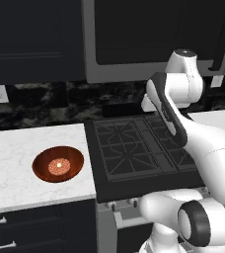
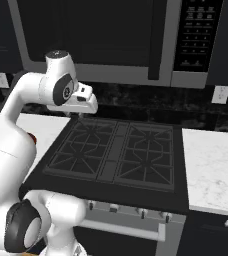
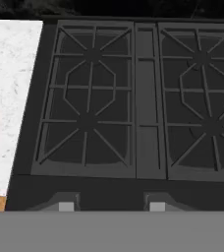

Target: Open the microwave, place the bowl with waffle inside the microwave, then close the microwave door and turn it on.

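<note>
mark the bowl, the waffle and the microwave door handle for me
bowl (image 1: 73,162): left base view, bare inner wall right of centre.
waffle (image 1: 58,166): left base view, middle of the disc.
microwave door handle (image 2: 156,42): right base view, mid-length of the vertical bar.

Microwave (image 2: 111,40) hangs above stove (image 2: 116,155), door (image 2: 86,32) shut. Counter (image 1: 20,163) lies left of stove, second counter (image 2: 213,170) right of it. Bowl (image 1: 58,163) sits on left counter near stove, waffle (image 1: 58,166) in bowl. Cabinets (image 1: 30,39) left of microwave.
</note>
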Robot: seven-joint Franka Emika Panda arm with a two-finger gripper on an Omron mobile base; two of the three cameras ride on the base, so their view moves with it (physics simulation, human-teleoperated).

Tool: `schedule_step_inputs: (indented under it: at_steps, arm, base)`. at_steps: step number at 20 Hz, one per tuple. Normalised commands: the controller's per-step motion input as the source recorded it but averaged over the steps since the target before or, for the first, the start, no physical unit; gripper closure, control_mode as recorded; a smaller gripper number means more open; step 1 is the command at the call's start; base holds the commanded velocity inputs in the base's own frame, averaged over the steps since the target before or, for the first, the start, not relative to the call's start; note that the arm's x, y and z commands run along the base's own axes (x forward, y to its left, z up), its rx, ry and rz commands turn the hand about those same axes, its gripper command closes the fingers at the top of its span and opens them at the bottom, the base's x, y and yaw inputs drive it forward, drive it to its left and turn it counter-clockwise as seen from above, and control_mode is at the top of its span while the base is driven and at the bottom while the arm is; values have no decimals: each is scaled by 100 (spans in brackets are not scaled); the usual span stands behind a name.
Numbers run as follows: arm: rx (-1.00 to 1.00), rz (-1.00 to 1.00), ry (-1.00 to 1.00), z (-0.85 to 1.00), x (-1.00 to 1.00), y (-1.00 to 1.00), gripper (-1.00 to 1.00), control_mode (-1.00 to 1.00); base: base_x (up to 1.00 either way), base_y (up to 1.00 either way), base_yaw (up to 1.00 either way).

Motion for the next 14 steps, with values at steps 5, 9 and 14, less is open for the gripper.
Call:
schedule_step_inputs:
  at_steps: [5, 9, 14]
  arm:
    - [0, -7, -28, 19, -29, -53, -100, -100]
    - [5, 0, -69, 87, -32, -100, -100, -100]
    - [8, 0, -51, 75, 11, -100, -100, -100]
  base:
    - [0, 0, 0]
    - [0, 0, 0]
    - [0, 0, 0]
